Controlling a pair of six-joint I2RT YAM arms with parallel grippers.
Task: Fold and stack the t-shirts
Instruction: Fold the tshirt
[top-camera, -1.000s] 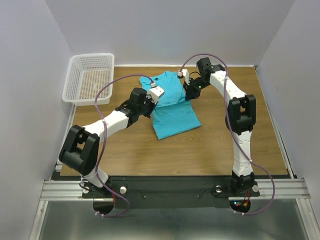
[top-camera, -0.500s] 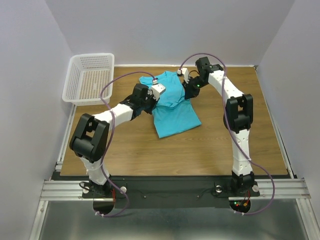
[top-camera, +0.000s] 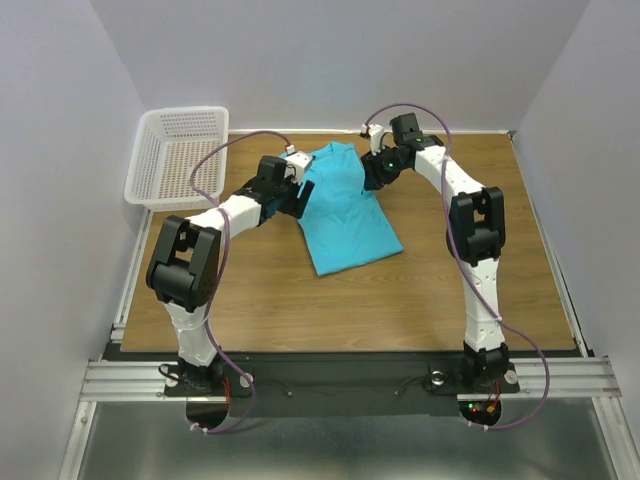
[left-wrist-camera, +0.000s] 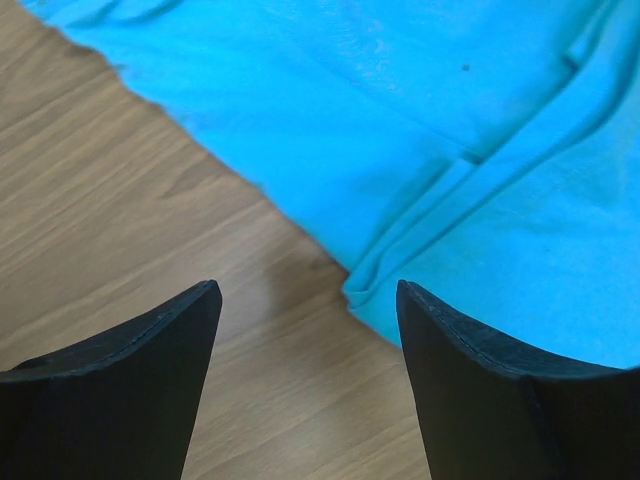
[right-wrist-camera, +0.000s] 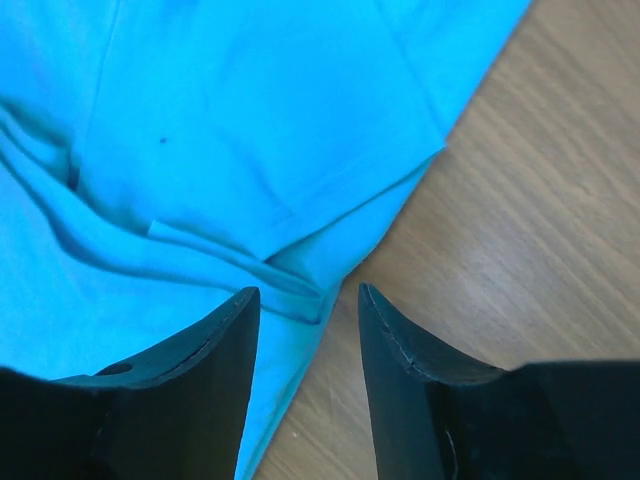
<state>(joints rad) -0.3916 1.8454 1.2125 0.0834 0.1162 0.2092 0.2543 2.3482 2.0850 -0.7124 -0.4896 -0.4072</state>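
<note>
A wooden desk carries a white mesh basket and, to the right of the basket, a turquoise t-shirt lying flat.

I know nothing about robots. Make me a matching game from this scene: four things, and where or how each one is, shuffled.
1. shirt
2. basket
3. left gripper
4. right gripper

A. open, at the shirt edge away from the basket
B. far left corner of the table
C. lying flat between the two grippers
D. open, at the shirt edge nearer the basket

Pairs: 1-C, 2-B, 3-D, 4-A
</note>
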